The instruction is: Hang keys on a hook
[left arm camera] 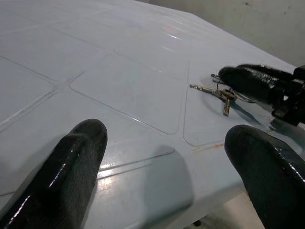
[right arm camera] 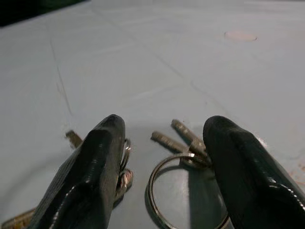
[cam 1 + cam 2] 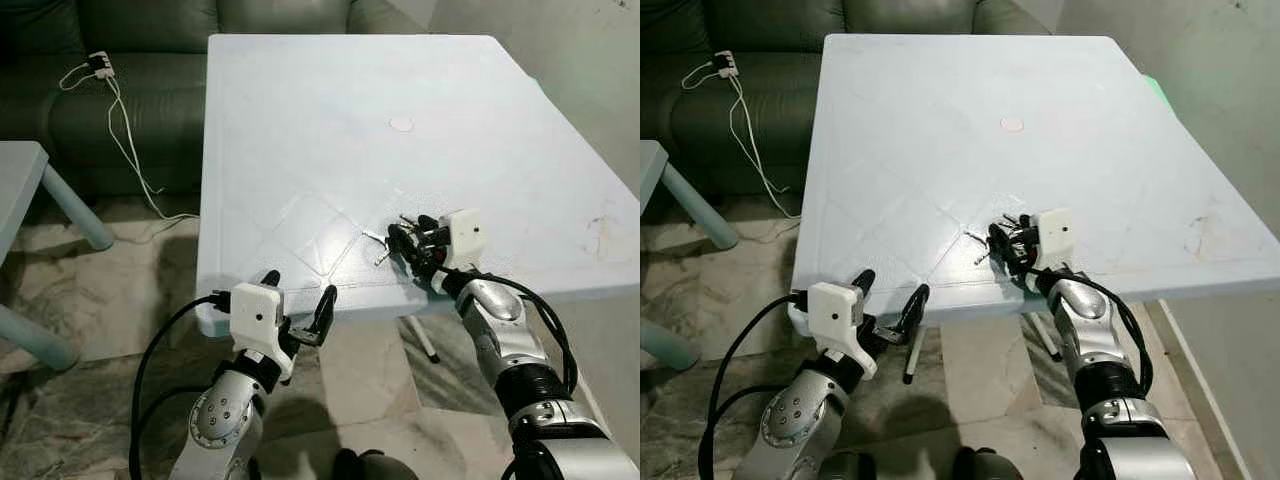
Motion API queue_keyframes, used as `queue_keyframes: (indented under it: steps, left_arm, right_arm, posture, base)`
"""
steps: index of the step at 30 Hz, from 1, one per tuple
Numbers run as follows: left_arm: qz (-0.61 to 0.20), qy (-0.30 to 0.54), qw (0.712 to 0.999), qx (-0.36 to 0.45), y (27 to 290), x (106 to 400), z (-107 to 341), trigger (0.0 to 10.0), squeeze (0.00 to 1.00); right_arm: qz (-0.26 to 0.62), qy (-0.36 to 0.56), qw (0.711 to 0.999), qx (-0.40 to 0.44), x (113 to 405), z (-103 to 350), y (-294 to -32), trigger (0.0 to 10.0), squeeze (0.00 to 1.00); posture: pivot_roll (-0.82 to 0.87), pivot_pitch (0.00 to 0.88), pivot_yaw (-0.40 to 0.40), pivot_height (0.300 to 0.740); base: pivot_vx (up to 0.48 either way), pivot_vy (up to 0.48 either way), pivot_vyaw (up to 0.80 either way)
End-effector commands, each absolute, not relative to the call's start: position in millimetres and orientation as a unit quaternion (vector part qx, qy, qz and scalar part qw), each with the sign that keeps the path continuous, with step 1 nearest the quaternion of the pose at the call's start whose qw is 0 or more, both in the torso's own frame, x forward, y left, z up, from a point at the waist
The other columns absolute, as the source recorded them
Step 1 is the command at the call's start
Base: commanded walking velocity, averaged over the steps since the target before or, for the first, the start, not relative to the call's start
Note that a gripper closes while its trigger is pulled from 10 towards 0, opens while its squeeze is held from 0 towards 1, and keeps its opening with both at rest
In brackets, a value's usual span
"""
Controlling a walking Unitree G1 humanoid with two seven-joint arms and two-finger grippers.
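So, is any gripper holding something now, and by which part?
Nothing is held. The right gripper is open around the keys on the table; the left gripper is open.

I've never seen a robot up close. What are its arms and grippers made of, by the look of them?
Both arms are jointed silver metal with black bands. Each wrist carries a white boxy housing, and black cables loop along the forearms. The left gripper and right gripper each have two long, glossy black fingers with rounded tips.

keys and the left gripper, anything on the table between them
Nothing: the left wrist view shows only bare pale blue table between the open left gripper and the keys, where the right gripper sits.
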State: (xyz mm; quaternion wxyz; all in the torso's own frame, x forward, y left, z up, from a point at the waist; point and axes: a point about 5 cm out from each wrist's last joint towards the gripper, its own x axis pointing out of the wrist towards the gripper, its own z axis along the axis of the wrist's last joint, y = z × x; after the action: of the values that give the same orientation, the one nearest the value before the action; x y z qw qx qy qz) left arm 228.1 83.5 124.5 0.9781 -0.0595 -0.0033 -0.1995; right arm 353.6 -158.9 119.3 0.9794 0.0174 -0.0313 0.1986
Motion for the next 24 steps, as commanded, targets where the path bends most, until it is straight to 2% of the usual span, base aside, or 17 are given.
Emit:
queue_keyframes:
  steps: [1, 5, 13, 24]
  left_arm:
    - [-0.216, -0.001, 0.975, -0.058, 77.3, 225.5, 125.7, 10.0, 0.0]
    - [-0.217, 0.001, 0.974, -0.059, 76.7, 225.5, 125.5, 10.0, 0.0]
    - [-0.218, 0.004, 0.974, -0.062, 75.3, 225.1, 125.1, 10.0, 0.0]
    - [-0.217, 0.007, 0.974, -0.068, 73.8, 222.9, 124.5, 10.0, 0.0]
  right_arm:
    - [0.202, -0.055, 0.977, 0.031, 350.7, 121.9, -162.9, 10.0, 0.0]
    - [0.196, -0.068, 0.978, 0.033, 350.8, 125.1, -164.7, 10.0, 0.0]
    - [0.149, -0.041, 0.988, 0.023, 355.7, 120.7, -173.2, 10.0, 0.0]
    - [0.134, -0.013, 0.991, 0.014, 355.0, 112.7, -177.1, 9.8, 0.0]
  posture:
    - [0.06, 0.205, -0.118, 0.721]
    - [0.06, 0.204, -0.118, 0.721]
    - [0.06, 0.204, -0.117, 0.721]
    - [0.06, 0.207, -0.118, 0.721]
  base:
    - [0.0, 0.0, 0.0]
    - [0.0, 0.0, 0.0]
    - [0.0, 0.0, 0.0]
    - [0.0, 0.0, 0.0]
